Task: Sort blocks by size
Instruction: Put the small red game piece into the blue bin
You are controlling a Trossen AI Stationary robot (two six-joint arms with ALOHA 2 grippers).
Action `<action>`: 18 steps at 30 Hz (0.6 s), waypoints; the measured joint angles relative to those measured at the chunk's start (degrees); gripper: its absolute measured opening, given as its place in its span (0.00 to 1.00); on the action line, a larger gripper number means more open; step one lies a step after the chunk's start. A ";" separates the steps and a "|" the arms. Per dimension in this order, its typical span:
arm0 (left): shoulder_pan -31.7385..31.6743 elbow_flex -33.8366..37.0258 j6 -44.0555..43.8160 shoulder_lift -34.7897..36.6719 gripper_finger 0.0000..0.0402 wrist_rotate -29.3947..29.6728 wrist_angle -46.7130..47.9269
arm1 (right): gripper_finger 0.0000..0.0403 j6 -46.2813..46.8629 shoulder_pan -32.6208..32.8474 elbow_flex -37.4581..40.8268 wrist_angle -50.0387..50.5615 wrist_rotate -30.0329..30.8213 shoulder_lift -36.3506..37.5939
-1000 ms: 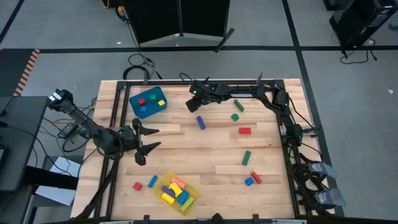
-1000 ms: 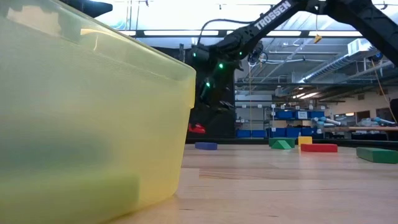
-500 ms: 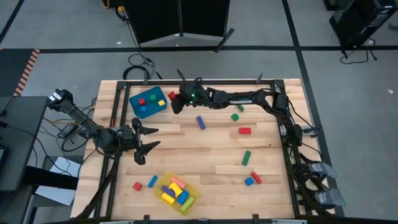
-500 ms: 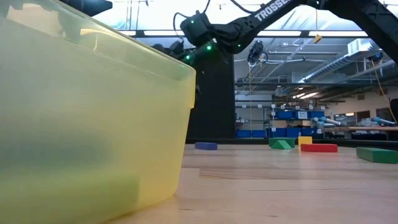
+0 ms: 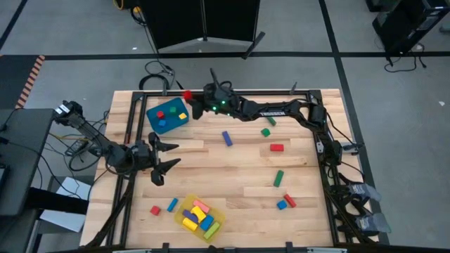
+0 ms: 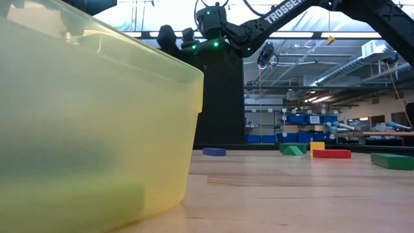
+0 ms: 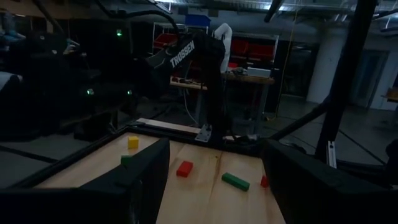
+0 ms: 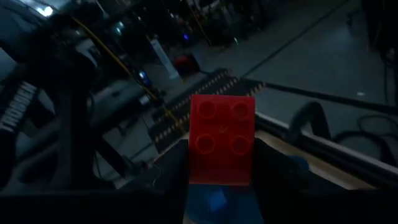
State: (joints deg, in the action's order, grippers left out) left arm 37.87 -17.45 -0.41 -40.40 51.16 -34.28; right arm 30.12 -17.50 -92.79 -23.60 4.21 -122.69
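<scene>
High view: right hand (image 5: 191,100) grips one red block (image 5: 187,95).

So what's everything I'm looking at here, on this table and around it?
Table: one, wooden.
Blue bin: one, far left part of the table; little red, green, yellow and blue blocks inside.
Yellow tray: one, near edge; several mixed-colour blocks inside.
Loose blocks: about nine, red, blue and green, scattered over the table.
Held red block: one, studded, in the air above the bin's far edge.
Right gripper: shut on the held red block, reaching across the far side of the table.
Left gripper: open, waiting by the left edge of the table.
</scene>
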 joint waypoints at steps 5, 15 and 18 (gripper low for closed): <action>0.00 0.00 0.18 0.00 0.65 -0.02 -1.17 | 0.37 1.34 0.00 0.00 -3.09 -1.20 0.00; 0.00 0.00 4.26 -0.04 0.65 -0.07 -5.62 | 0.37 -0.56 0.44 -8.05 -1.02 -4.28 -1.72; 0.00 0.00 4.75 -0.04 0.65 -0.09 -6.41 | 0.37 -1.94 0.50 -14.60 5.27 -4.99 -5.46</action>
State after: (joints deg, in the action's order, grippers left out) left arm 37.87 -17.45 4.35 -40.44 51.07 -40.69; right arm 28.17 -16.99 -107.40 -18.32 -0.78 -128.15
